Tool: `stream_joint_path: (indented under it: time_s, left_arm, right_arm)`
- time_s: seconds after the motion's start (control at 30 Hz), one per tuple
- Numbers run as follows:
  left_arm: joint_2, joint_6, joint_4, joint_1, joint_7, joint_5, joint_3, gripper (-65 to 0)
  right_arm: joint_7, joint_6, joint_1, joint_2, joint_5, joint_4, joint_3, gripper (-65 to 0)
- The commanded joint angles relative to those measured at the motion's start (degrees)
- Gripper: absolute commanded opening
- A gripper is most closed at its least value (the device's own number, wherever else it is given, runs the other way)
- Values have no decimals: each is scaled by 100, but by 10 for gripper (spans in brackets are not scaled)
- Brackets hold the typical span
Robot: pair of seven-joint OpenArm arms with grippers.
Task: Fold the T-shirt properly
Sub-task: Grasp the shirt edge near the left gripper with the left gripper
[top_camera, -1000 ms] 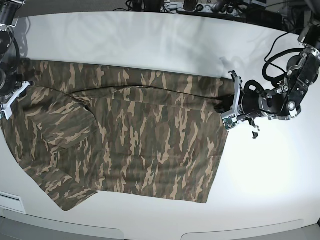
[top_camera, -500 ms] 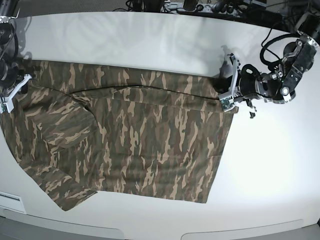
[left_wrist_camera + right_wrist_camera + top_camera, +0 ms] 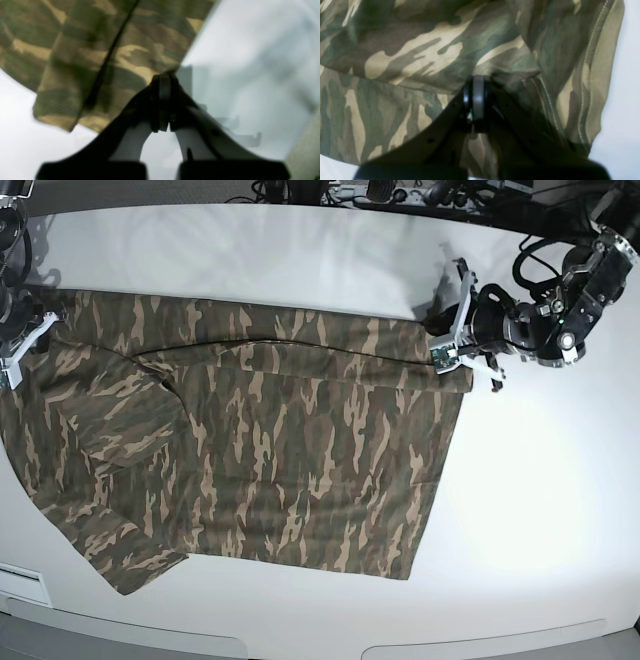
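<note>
bench [image 3: 300, 250]: white, carries everything | T-shirt [image 3: 250, 450]: held up by its far edge over bench centre, one fold line along its far part | right claw [image 3: 477, 82]: clenched on T-shirt's sleeve-end edge | left claw [image 3: 162, 77]: clenched on T-shirt's hem corner | advice: lift both ends level, hold cloth taut, carry far edge over evenly.

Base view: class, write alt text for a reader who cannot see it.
A camouflage T-shirt is held up by its far edge over a white table. The left gripper pinches its far right corner, and the right gripper holds its far left edge, both with jaws shut on the cloth.
</note>
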Motion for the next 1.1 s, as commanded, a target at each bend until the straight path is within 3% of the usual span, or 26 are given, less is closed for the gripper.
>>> stream_joint_path:
  time_s: [0.0,0.27,0.4,0.5,0.7,0.93,1.07]
  left_arm:
    - [-96,-26,179,57,2,-15,-37,-650]
    - [-125,149,426,807,4,678,-39,-650]
    - [-358,297,979,841,-83,1117,-111,-650]
    - [-579,664,1375,839,-291,1038,-365,-650]
    - [-538,682,1204,640,-452,723,-750,-650]
    - [109,319,83,-238,-402,299,-682,-650]
    - [560,205,-382,-688,-22,289,-396,-650]
  right_arm:
    - [-345,22,-59,90,-136,-4,15,-650]
    - [-529,267,-188,105,101,0,13,-650]
    - [-514,260,-205,107,101,0,13,-650]
    - [-514,256,-236,111,98,0,13,-650]
    - [-490,256,-232,118,149,0,13,-650]
    - [-466,258,-232,118,229,0,13,-650]
    - [-466,256,-216,118,227,2,13,-650]
